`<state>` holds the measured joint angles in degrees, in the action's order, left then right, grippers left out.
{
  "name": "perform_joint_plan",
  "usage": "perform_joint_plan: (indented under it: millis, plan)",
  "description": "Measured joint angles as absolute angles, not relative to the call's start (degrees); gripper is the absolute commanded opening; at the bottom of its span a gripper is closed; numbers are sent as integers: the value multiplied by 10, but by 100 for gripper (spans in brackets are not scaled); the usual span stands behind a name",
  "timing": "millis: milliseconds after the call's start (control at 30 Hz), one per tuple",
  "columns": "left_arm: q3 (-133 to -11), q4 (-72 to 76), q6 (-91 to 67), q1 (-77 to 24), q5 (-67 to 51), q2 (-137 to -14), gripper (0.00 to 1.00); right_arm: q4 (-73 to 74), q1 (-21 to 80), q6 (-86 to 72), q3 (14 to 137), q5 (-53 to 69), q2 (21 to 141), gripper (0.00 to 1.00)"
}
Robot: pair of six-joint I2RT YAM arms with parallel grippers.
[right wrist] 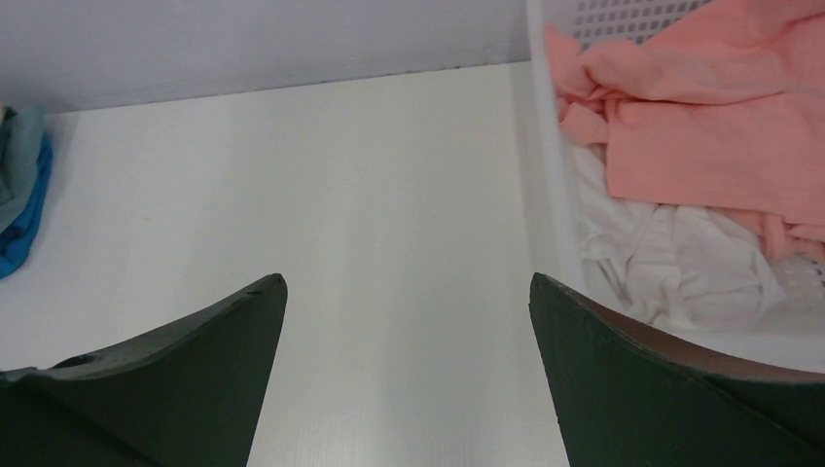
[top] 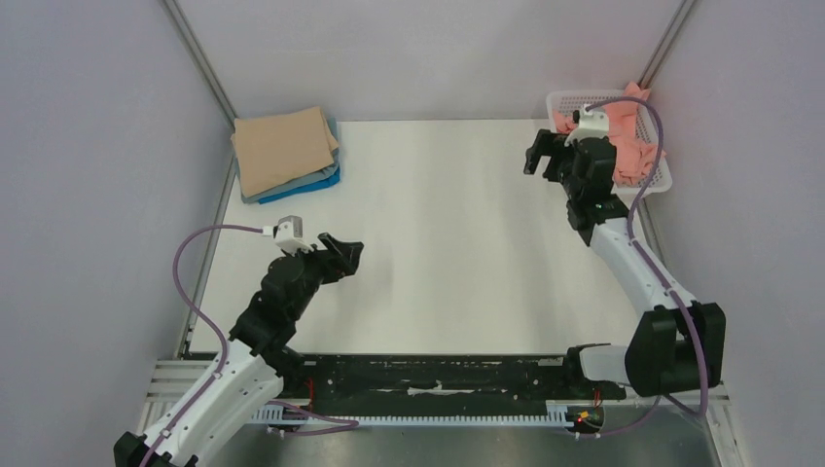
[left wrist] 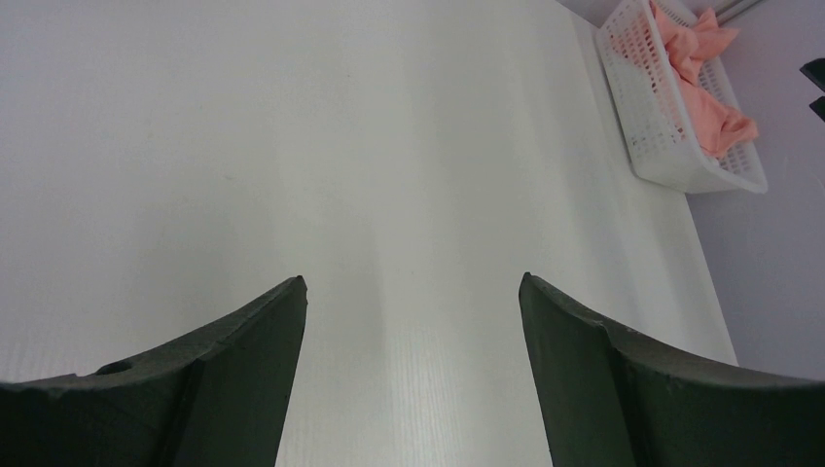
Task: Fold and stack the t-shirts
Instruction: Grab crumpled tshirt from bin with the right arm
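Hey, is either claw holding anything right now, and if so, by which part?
Nothing is held. The left claw and the right claw both stand open and empty; the pink t-shirt lies in the basket, untouched.

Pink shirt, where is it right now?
From the top camera, the pink shirt lies crumpled in the white basket at the far right corner of the table, just beside the open right claw.
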<state>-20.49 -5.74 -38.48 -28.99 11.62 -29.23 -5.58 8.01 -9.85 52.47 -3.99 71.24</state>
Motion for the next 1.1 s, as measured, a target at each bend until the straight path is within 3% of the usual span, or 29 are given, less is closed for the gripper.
perform_joint_plan:
  millis: [433, 833, 1000, 1033, 1100]
  plan:
    - [-205, -57, -384, -290, 150, -273, 86, 6, -77, -123, 727, -48, 939, 98]
    - [-205, -56, -376, -290, 190, -356, 86, 30, -113, -130, 962, -18, 1177, 98]
    - [-207, -52, -370, -290, 196, -398, 86, 24, -114, -137, 997, -4, 1234, 99]
    - [-208, -52, -370, -290, 196, -404, 86, 20, -114, -141, 997, 4, 1243, 96]
    - [-211, -52, -369, -290, 196, -417, 86, 4, -114, -153, 997, 18, 1259, 77]
